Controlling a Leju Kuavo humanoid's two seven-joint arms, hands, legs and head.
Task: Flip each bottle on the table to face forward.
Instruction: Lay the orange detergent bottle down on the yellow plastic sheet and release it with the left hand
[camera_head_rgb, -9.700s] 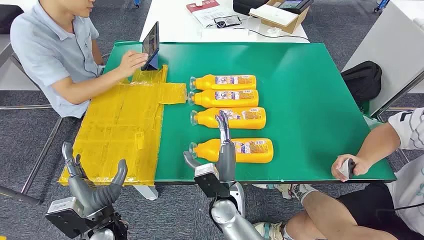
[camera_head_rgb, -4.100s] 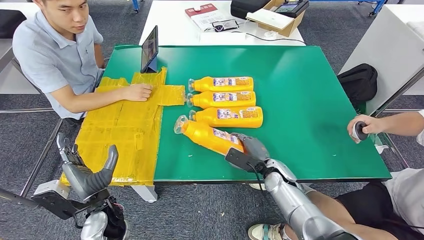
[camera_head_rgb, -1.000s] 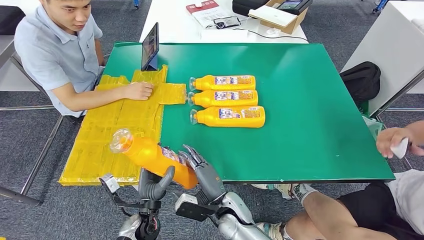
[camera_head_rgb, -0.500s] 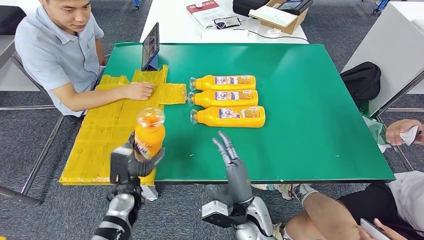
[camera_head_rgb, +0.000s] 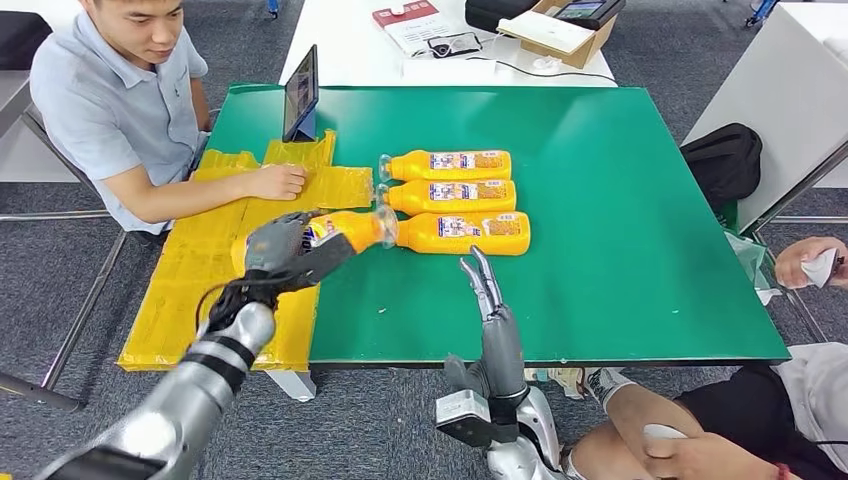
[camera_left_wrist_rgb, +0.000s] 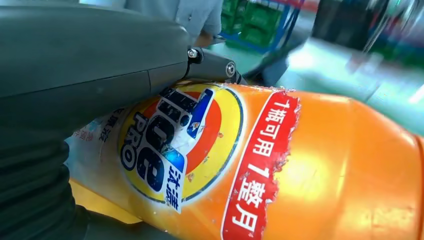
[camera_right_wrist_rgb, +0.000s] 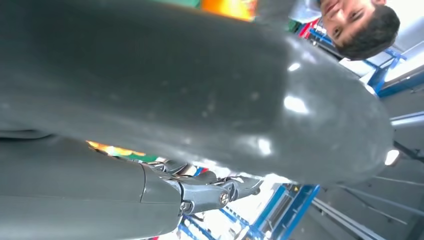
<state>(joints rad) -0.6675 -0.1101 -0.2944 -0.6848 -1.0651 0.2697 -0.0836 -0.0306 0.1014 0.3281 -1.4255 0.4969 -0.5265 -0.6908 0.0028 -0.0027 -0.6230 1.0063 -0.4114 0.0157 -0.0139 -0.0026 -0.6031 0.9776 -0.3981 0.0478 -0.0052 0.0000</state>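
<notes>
I hold fourth bottle (camera_head_rgb: 345, 229) in left hand (camera_head_rgb: 280, 250), lifted, cap almost touching nearest of three lying bottles (camera_head_rgb: 458, 232). Right hand (camera_head_rgb: 490, 300) empty, fingers spread, near that row. Step: flip ongoing, I judge. Next: lay it down beside row, front label up.

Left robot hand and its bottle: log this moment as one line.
left robot hand: holds orange bottle, cap toward row | right robot hand: open, empty | row of three bottles: lying on green table
</notes>
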